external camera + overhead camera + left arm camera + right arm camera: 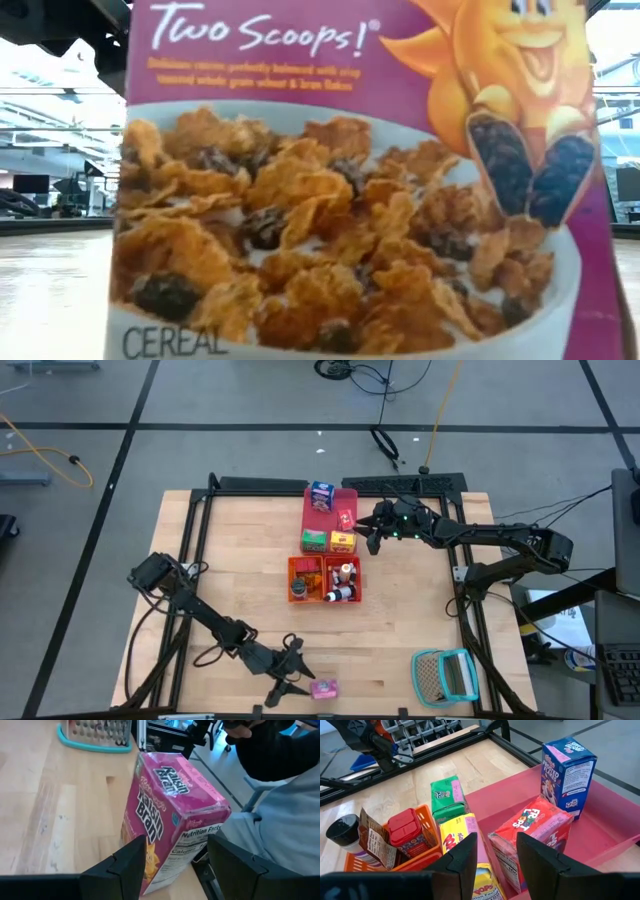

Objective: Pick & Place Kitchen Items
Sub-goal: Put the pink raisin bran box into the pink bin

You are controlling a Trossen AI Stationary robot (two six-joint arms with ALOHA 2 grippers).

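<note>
Your left gripper (293, 678), spread, faces the pink cereal box (324, 688) at 6 o'clock: straddle it, then pinch

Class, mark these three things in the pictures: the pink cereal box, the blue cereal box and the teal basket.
Pink cereal box (165, 815): left wrist view, on its front panel.
Blue cereal box (567, 772): right wrist view, on its front face.
Teal basket (446, 678): high view, on its mesh.

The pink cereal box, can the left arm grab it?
Probably yes. The left tool is open right at the pink cereal box, one finger on each side, and nothing sits between them.
</note>
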